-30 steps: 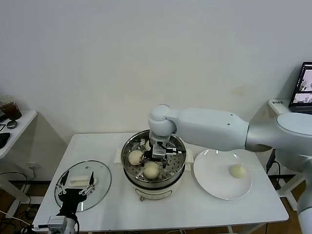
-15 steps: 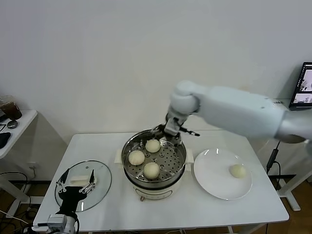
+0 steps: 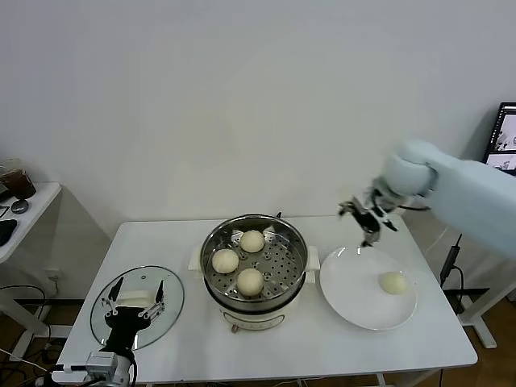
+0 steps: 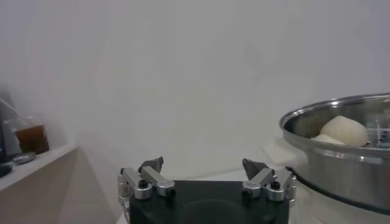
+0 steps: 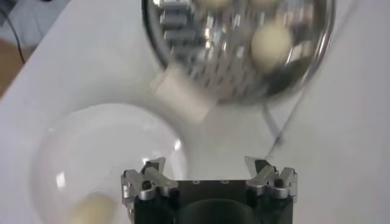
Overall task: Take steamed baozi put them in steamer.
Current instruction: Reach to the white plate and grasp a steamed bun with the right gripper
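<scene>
Now three steamed baozi sit on the perforated tray of the steamer mid-tabletop, and the fourth baozi lies on the white plate toward the right edge. Right gripper hovers over the plate's far rim, jaws wide and empty; next it must descend onto that bun. Left gripper idles, jaws wide, above the glass lid at the near left corner.

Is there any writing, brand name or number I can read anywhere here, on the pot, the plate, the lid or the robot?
None can be read.
steamer: no label or brand shows on its steel wall or cream base.
plate: plain white.
glass lid: no marking.
laptop screen, at the edge of the head view: shows something, too small to read.
</scene>
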